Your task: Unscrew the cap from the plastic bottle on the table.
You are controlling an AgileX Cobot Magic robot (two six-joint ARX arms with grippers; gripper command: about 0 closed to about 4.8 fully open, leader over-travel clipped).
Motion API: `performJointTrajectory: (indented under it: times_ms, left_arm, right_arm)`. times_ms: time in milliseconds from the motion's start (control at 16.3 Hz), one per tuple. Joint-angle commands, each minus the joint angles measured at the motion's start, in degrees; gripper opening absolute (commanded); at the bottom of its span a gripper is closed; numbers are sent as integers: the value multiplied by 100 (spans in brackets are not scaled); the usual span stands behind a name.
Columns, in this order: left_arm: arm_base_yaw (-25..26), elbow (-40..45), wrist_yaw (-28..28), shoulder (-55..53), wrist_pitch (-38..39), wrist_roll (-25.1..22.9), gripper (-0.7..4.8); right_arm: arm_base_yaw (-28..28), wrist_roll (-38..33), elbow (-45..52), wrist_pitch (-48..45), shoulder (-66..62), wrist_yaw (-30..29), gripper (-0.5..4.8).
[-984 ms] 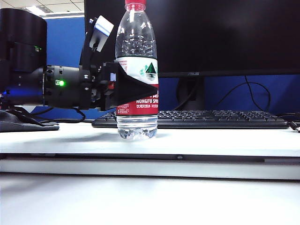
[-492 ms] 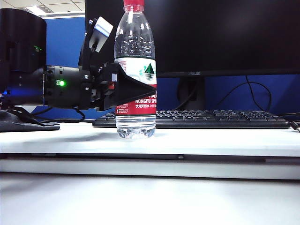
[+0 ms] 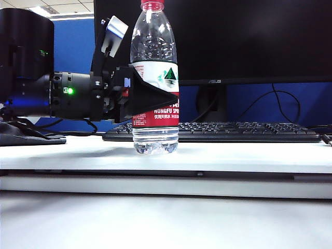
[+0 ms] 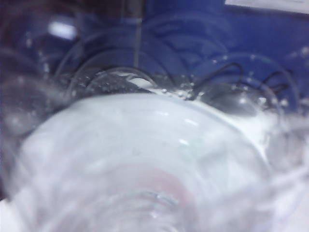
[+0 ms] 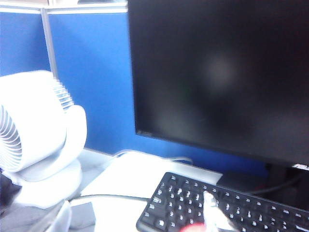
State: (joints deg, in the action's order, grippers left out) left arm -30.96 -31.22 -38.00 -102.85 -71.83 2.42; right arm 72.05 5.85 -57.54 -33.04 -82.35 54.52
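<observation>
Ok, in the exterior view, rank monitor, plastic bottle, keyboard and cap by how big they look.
1. Monitor, fills most of the background.
2. Plastic bottle or keyboard: unsure, since the bottle stands nearer the camera and the left gripper covers part of it.
3. Cap, clearly smallest.

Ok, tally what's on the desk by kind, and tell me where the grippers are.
Bottles: 1, plastic bottle with cap, held by left gripper
Keyboards: 1
Monitors: 1
Fans: 1
Total: 4
Right gripper: near the bottle's cap
</observation>
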Motion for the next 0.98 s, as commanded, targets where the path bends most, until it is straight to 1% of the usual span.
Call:
performJointTrajectory:
  times_ms: [61,184,246,307,369,492,553,615,799,861,984]
  left_arm:
    - [-4,-17,-39,26,-116,17,277]
    - [-4,-17,-39,26,-114,17,277]
    - [-4,-17,-37,26,-114,17,277]
    - [-4,-17,-35,26,-116,17,277]
    - [-4,-17,-37,26,-116,17,277]
    - [-4,-17,-37,26,-116,17,277]
    - [-4,-17,-37,26,-114,15,277]
    - [-4,-17,-37,28,-114,17,277]
    - [-4,-17,-37,26,-114,15,277]
    - [-4,-17,-39,26,-114,15,277]
    - [-4,-17,-39,26,-114,13,277]
  right_arm:
    - [-170,-822,-33,496,-44,125,355]
    - [-302,-931,-33,688,-46,120,354]
    - [-328,-931,-33,688,-46,127,296]
    - [-348,-931,-33,693,-46,125,219]
    - [-363,-935,-33,719,-57,125,202]
    - [-428,-1189,-33,772,-136,81,202]
    - [-431,-1189,-33,785,-177,83,204]
    - [-439,-1189,-33,802,-199,85,220]
    - [-514,-1211,-31,901,-199,87,222]
    - [-584,-1349,-33,953,-199,79,234]
    - [-636,-1493,-33,1049,-199,79,234]
